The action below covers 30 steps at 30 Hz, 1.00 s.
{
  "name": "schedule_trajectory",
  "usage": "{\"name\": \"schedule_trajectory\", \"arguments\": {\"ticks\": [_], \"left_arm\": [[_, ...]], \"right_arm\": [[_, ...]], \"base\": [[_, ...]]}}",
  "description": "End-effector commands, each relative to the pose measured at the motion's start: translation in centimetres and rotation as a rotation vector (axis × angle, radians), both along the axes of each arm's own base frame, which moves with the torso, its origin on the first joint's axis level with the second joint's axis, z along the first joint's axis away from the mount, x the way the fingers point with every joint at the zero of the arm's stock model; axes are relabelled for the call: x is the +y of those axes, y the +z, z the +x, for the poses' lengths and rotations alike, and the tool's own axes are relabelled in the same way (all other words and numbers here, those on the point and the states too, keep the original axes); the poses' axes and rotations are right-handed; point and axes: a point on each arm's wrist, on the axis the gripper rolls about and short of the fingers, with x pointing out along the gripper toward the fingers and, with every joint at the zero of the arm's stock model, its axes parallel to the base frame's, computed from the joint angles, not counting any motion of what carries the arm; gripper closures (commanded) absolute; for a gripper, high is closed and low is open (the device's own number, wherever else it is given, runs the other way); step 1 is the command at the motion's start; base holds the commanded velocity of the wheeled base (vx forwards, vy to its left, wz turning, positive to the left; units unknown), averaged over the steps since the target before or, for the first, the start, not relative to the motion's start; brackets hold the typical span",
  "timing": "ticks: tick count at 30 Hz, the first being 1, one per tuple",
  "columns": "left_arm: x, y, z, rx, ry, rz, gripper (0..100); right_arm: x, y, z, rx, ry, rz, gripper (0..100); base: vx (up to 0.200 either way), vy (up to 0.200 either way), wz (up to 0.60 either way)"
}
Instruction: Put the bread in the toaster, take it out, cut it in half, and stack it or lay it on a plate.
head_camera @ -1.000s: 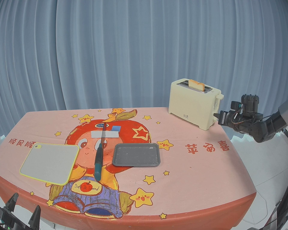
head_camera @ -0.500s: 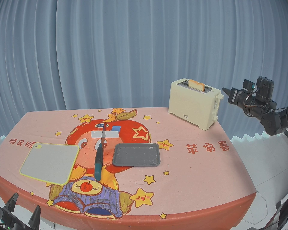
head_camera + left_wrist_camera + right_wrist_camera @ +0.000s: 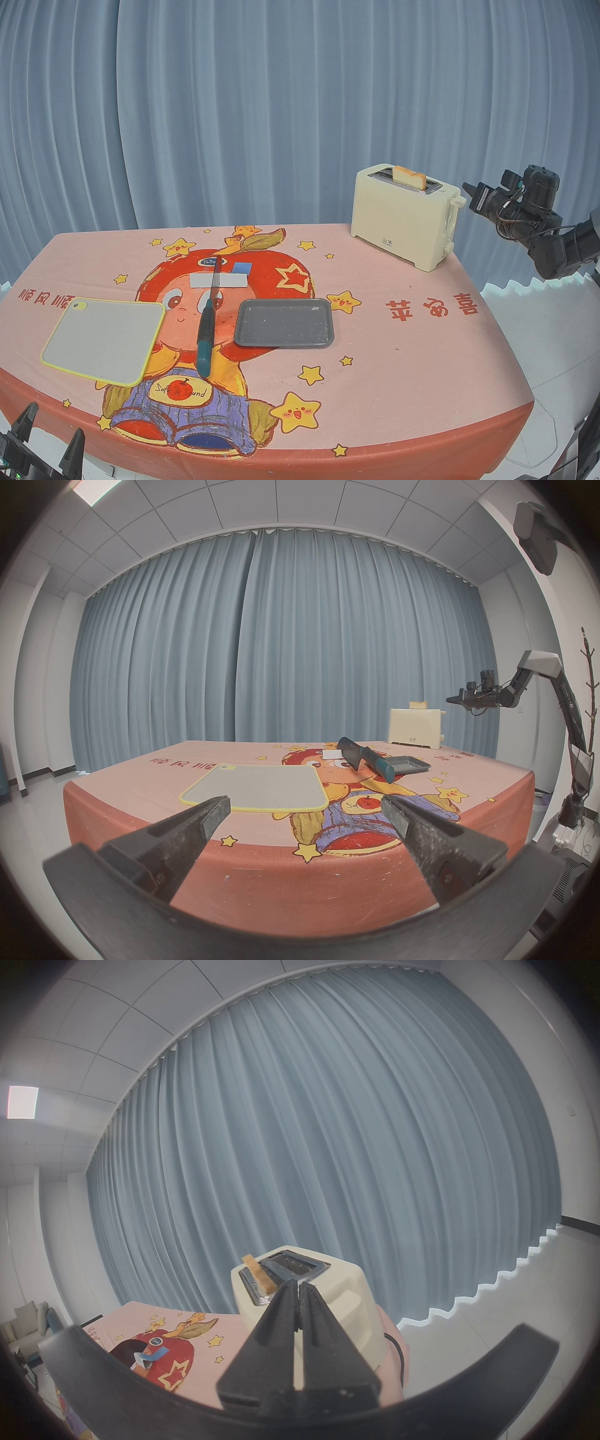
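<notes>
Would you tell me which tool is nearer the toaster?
Right. The right tool hovers just right of the toaster, by its lever; the left tool sits far off, below the near edge of the table.

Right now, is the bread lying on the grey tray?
No, the golden-brown bread slice stands in the slot of the cream plastic toaster, apart from the grey rectangular tray.

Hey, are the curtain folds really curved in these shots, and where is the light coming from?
Head view: the curtain folds bow outward and the table edge curves, which looks like lens distortion. Left wrist view: a lit ceiling panel shows, and the picture's corners are dark. Right wrist view: a lit ceiling light, with the same bowed folds and dark corners.
</notes>
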Motion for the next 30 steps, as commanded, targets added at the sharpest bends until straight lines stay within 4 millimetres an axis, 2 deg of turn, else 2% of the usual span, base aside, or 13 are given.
{"name": "schedule_trajectory", "arguments": {"ticks": [1,17,27,30], "left_arm": [[0.0,-0.5,0.1,0.016,0.001,0.001,0],[0.0,-0.5,0.1,0.016,0.001,0.001,0],[0.0,-0.5,0.1,0.016,0.001,0.001,0],[0.0,-0.5,0.1,0.018,0.001,0.001,0]], "right_arm": [[-0.4,-1.7,1.0,0.04,-0.011,-0.003,100],[-0.8,-3.8,1.6,0.103,-0.019,-0.014,100],[-0.7,-4.2,1.6,0.129,-0.017,-0.019,100],[-0.7,-5.0,1.9,0.146,-0.017,-0.022,100]], "base": [[0.0,0.0,0.0],[0.0,0.0,0.0],[0.0,0.0,0.0],[0.0,0.0,0.0]]}}
